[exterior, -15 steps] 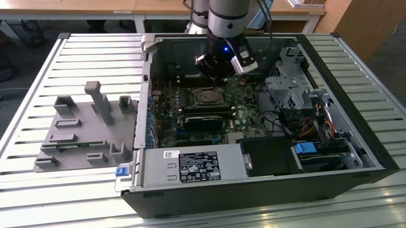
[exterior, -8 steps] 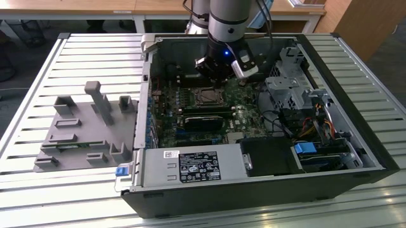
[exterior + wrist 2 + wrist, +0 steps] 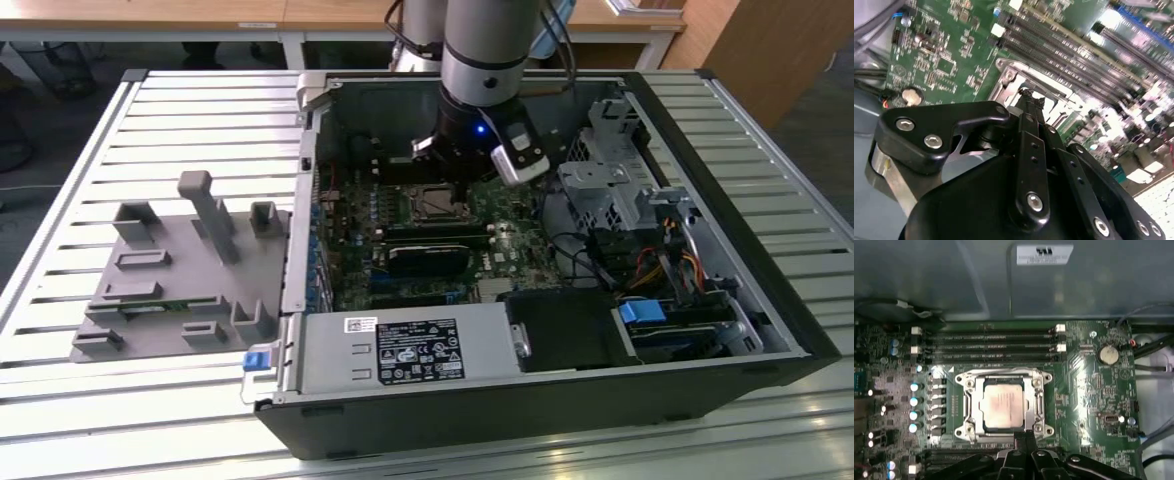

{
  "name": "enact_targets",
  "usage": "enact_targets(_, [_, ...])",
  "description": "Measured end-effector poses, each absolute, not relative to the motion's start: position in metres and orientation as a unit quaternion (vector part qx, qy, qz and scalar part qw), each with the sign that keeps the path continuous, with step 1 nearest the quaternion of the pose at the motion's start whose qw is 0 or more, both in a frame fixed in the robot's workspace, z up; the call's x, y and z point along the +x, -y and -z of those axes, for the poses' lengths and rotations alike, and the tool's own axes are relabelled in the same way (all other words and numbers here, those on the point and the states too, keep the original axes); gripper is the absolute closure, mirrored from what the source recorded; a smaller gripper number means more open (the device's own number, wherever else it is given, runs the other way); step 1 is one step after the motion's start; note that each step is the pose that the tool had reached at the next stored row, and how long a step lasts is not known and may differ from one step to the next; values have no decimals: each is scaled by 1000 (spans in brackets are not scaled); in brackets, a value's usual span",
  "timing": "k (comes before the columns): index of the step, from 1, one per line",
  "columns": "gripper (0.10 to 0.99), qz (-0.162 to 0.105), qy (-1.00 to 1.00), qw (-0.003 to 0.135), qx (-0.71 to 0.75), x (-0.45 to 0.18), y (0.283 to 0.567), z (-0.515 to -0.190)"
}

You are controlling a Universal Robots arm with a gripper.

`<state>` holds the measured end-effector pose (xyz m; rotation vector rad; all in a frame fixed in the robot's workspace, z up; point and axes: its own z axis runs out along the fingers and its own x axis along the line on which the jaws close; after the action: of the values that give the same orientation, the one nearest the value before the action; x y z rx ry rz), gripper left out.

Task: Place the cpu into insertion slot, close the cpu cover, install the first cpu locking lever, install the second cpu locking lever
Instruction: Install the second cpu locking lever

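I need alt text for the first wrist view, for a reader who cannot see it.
A cpu with a dull metal top sits in the insertion slot of a green motherboard, with the silvery cpu cover framing it. The black gripper is at the socket's near edge, and long memory slots run beyond it.

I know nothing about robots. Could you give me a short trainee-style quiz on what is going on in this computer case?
1. True or false: the chip already lies in its socket.
2. The metal cover frame is: A) lying down around the chip, B) standing upright, C) missing.
3. What is the gripper nearest to?

Key: 1 true. 2 A. 3 The socket's edge on the green board, in the first wrist view.
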<state>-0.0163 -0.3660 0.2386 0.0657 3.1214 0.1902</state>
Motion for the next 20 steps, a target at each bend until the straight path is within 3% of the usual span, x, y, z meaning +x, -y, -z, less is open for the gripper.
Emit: enact_targets(20, [980,-61,-998,7,19,-42,378,-233])
